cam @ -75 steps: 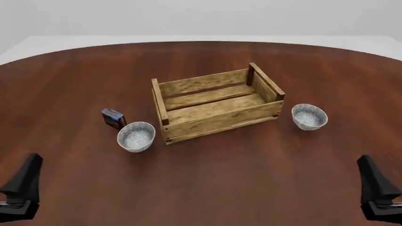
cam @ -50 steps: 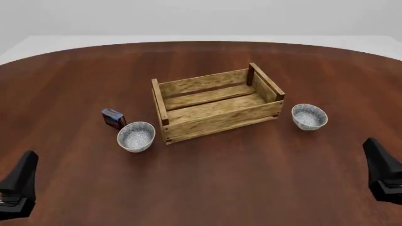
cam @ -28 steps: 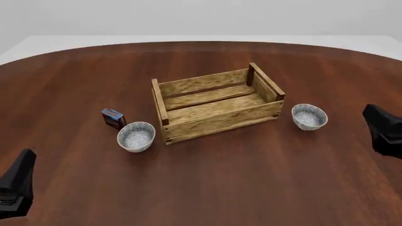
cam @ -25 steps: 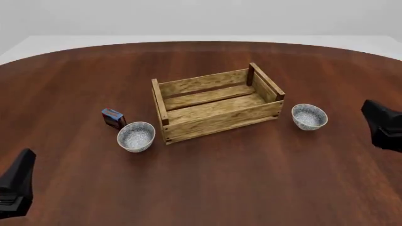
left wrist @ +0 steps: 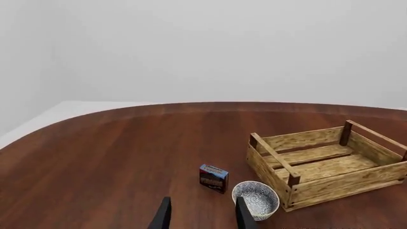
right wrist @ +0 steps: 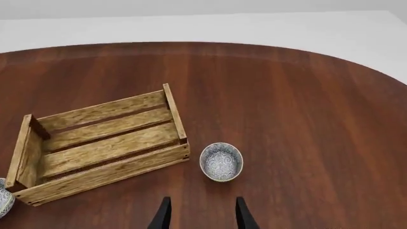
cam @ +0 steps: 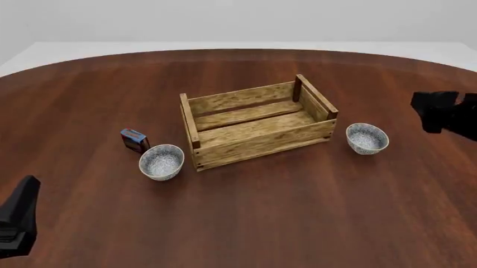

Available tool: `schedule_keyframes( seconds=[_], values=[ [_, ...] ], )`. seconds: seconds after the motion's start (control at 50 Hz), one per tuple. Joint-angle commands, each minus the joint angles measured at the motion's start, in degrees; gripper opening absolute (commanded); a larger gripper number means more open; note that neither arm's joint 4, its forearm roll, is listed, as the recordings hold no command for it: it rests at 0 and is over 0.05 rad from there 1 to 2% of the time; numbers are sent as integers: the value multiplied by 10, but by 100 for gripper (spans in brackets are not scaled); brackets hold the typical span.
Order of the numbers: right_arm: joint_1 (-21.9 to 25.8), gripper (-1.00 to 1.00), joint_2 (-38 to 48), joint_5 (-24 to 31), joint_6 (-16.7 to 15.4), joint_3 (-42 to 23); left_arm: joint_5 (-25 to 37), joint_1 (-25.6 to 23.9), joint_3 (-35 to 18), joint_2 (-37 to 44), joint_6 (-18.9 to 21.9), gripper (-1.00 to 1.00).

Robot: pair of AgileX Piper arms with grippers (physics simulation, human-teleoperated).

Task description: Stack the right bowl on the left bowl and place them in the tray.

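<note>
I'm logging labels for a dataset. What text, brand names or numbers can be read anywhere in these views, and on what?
Small blue-and-red box: some print on its face, too small and blurred to read.
Bowls, tray, table and arms: no text, numbers or signs visible.

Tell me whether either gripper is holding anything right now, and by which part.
Nothing is held. The left gripper and right gripper are both open and empty; the right speckled white bowl and left speckled white bowl sit untouched on the table.
</note>
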Motion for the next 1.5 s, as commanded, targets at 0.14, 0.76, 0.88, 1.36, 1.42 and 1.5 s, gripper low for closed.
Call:
schedule_keyframes(
  seconds=[0.14,0.76,0.88,1.36,1.42,1.5],
  values=[
    [-10,100,134,6,6,-77,0,-9,2,0,-3,100],
    [-62,100,327,-10,0,-187,-9,-10,16,0,-9,100],
    [-68,100,351,-13,3,-195,-11,-11,19,0,-9,100],
    [-94,100,456,-31,7,-236,-12,-11,24,1,-9,100],
    [-96,100,464,-32,8,-241,-12,-11,23,2,-10,100],
    [-99,100,483,-34,7,-250,-13,-12,24,2,-8,100]
  ],
)
